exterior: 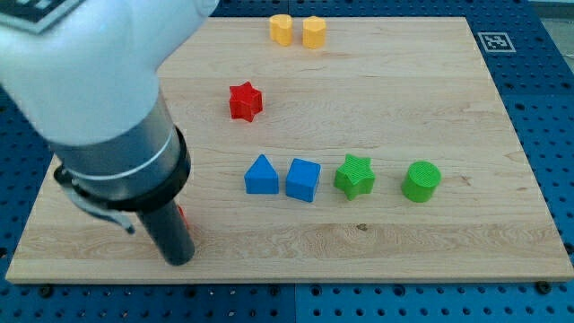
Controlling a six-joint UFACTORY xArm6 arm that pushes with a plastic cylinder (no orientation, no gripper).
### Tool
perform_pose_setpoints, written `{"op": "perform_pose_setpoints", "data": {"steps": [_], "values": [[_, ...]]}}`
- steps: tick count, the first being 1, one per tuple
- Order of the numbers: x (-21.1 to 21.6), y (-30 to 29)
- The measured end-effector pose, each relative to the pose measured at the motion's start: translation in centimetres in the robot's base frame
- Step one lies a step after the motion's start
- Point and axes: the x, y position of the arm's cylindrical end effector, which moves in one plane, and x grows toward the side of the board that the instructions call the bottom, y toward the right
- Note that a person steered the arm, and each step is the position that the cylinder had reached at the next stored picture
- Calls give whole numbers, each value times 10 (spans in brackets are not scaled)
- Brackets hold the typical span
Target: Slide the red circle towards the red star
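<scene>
The red star [244, 100] lies on the wooden board [404, 81] at upper centre-left. Only a thin red sliver of the red circle [181, 215] shows at the lower left, next to the arm's dark lower end; the arm hides the rest of it. My tip is visible: below the big white and black arm body [117, 135] shows the rod's lower end, which seems to be close beside the red circle, well below and to the left of the red star.
Two yellow blocks [282, 29] [313, 31] sit at the view's top. A row across the middle holds a blue triangle [261, 175], a blue cube [303, 179], a green star [355, 176] and a green circle [421, 181]. The board's bottom edge is near the arm.
</scene>
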Motion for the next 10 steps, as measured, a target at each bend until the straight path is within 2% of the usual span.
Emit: {"op": "perform_pose_setpoints", "data": {"steps": [1,3,6,7,10], "values": [[-30,-3],[-71,-46],[-74,-123],[-89,-135],[-91,-102]]}}
